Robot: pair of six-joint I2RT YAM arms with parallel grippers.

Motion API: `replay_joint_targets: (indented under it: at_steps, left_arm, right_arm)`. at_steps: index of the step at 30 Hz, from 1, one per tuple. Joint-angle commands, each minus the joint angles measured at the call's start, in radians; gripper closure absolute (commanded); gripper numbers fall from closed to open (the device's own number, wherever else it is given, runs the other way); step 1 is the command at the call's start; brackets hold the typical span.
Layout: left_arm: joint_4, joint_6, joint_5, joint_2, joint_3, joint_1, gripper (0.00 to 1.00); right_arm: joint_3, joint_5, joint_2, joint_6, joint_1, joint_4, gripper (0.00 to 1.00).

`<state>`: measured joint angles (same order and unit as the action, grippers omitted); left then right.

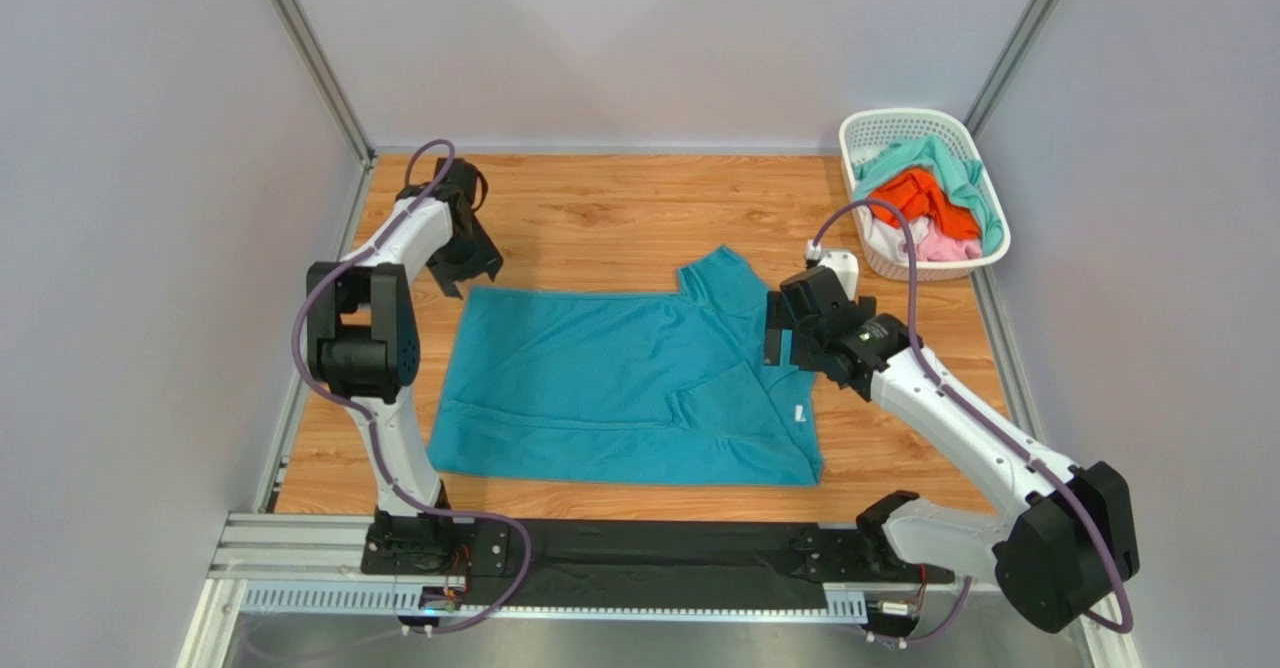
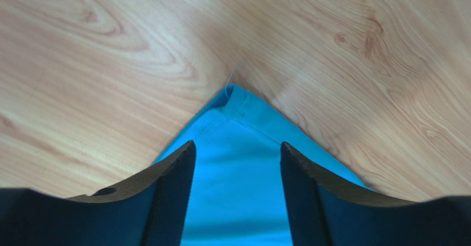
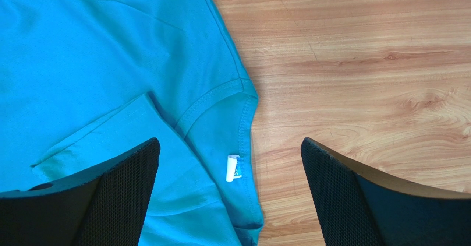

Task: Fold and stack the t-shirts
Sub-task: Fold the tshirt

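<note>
**While both grippers hang open, a teal t-shirt lies ready for its next fold**

Because nothing is gripped yet, the step in hand looks like taking hold of the teal t-shirt (image 1: 601, 383) at two points. It lies flat in the middle of the wooden desk (image 1: 601, 218), hem toward the left edge and neck toward the right edge.

The left gripper (image 1: 469, 266) sits over the shirt's far-left hem corner (image 2: 232, 94). Its wrist view shows the jaws partly apart, astride that corner and holding nothing. Whether the fingers (image 2: 171, 191) touch the cloth cannot be told.

The right gripper (image 1: 781, 346) hovers over the neck end with its jaws spread wide and empty. The collar and the white neck label (image 3: 233, 167) lie between them.

To do this well, each gripper should probably close on the edge of the cloth alone and pinch every layer there. Both would then need to lift and travel together, so that the fabric carries over without twisting.

The near sleeve appears already turned in over the body. The far sleeve (image 1: 718, 271) juts out toward the far edge and may need tucking.

A white lattice basket (image 1: 864, 136) stands at the far-right corner, well apart from the shirt. It holds an orange t-shirt (image 1: 917, 196), a mint-green one (image 1: 954, 158) and a pale pink one (image 1: 939, 245). Nothing stands between the grippers and the cloth.
</note>
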<state>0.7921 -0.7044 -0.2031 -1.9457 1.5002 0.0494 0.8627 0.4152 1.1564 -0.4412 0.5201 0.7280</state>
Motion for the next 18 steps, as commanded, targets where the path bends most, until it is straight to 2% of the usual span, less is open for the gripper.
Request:
replay_joint_targets:
  at_steps: [1,4,10,18]
  left_arm:
    - [0.022,0.039,0.025,-0.048,0.069,-0.023,0.37]
    - [0.024,0.052,0.036,-0.096,0.104,-0.031,0.50]
    - [0.032,0.051,0.027,-0.128,0.112,-0.042,0.51]
    - [0.032,0.077,0.084,-0.156,0.106,-0.043,0.77]
  right_arm:
    - [-0.008,-0.009,-0.029,0.024,-0.005,-0.029,0.00]
    - [-0.021,-0.019,-0.031,0.029,-0.005,-0.038,0.00]
    - [-0.022,-0.029,-0.008,0.033,-0.006,-0.044,0.00]
    - [-0.031,-0.027,0.017,0.035,-0.011,-0.055,0.00]
